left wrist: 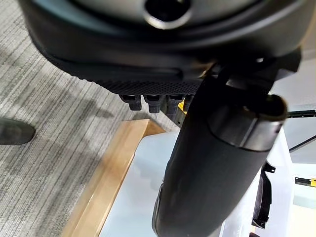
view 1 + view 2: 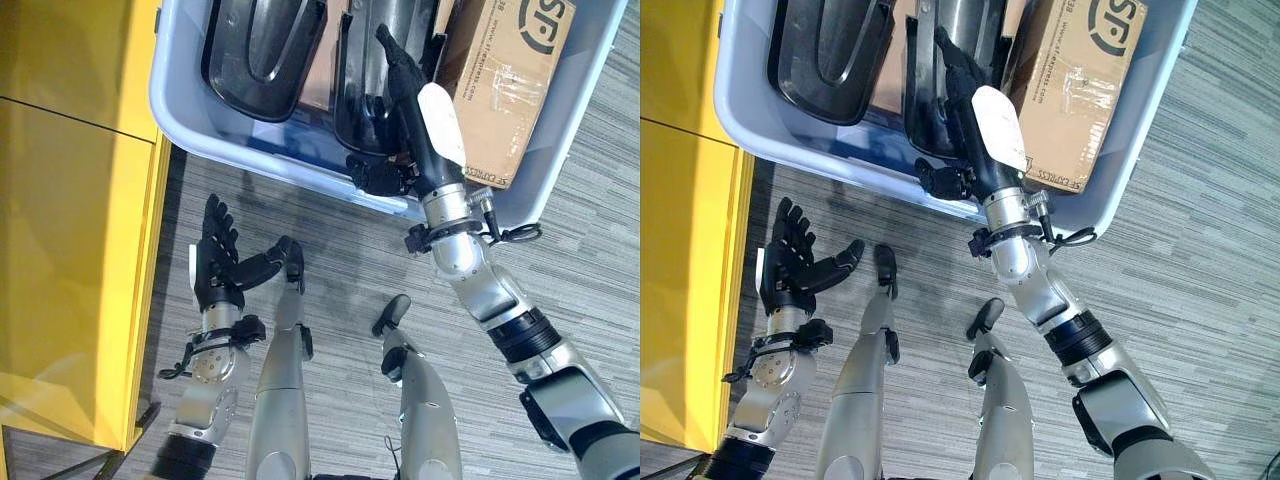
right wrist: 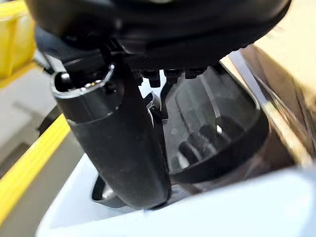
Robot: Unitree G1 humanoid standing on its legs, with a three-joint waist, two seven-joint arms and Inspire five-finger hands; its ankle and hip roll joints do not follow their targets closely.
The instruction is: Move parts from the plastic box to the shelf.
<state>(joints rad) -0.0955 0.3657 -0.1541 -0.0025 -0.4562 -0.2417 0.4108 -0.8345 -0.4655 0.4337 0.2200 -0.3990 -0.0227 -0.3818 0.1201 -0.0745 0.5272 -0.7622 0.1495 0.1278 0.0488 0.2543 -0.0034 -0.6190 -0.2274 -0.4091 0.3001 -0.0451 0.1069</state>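
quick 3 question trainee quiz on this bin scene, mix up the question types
1. True or false: the right hand reaches into the plastic box.
2. What lies in the box to the right of the black parts? A cardboard box, B bottle, C cloth.
3. Fill in: the left hand hangs over the ___, fingers straight.

Key: 1 true; 2 A; 3 floor.

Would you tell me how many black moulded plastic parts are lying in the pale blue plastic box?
2. One black moulded plastic part lies toward the yellow shelf; the other lies beside the brown cardboard carton, under the right hand. Others may be hidden in the pale blue plastic box.
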